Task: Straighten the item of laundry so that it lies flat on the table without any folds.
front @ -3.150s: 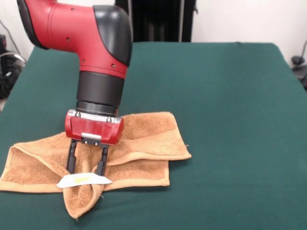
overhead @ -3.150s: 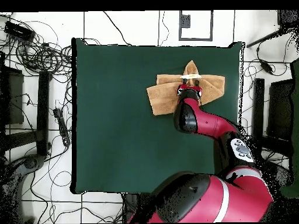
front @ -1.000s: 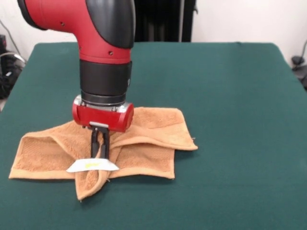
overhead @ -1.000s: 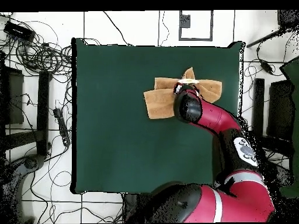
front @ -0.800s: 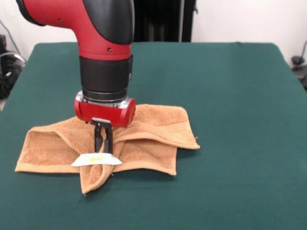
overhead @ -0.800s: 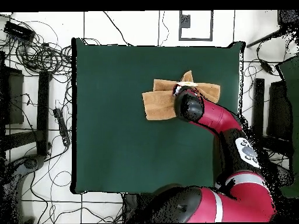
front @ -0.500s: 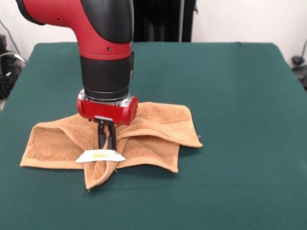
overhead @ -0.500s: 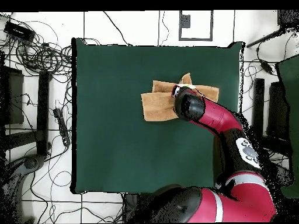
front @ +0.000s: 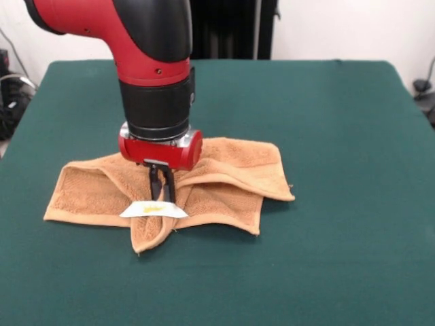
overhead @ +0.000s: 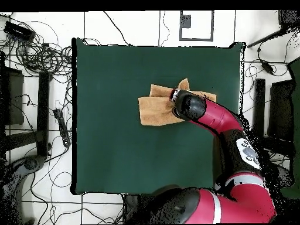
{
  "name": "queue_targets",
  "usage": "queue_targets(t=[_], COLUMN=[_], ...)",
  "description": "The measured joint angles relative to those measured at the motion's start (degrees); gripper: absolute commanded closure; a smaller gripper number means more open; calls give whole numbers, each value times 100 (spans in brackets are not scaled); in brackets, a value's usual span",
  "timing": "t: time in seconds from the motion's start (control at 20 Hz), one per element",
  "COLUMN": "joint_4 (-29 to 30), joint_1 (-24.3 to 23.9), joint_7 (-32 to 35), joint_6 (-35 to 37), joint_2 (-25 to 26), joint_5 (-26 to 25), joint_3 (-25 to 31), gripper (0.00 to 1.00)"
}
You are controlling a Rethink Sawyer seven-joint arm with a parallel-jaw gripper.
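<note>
The small orange-tan terry-cloth towel with hemmed edges [front: 224, 180] is lying still bunched on the large counter covered in dark green felt-like cloth [front: 340, 136], so the straightening is far from finished. Two flaps are crossing over each other near the middle, a thick fold is running diagonally across the front view's right half, and a narrow folded tongue is sticking out toward the camera below the white tag with yellow print [front: 153, 210]. Only the outer left portion is looking anywhere near flat. What is left, as I judge it, is opening every one of these overlaps and spreading the cloth into a single layer.

The black two-fingered pincer [front: 162, 188] under the red and black arm is standing upright directly over the towel's gathered centre, just behind the tag. Its fingers are pressed close together and appear to be pinching a ridge of the cloth, though the contact itself is hard to make out. In the overhead view the arm's wrist is covering the towel's middle, with cloth showing on both sides of it, and the towel is sitting in the counter's upper right part.
</note>
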Motion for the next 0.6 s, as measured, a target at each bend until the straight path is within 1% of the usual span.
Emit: queue_targets(t=[0.35, 0.55, 0.6], joint_4=[0, 5, 30], joint_1=[234, 484, 552], joint_7=[0, 0, 0], joint_6=[-45, -407, -729], joint_2=[1, 74, 146], joint_5=[-52, -218, -271], joint_3=[-278, -528, -585], gripper=[100, 100, 100])
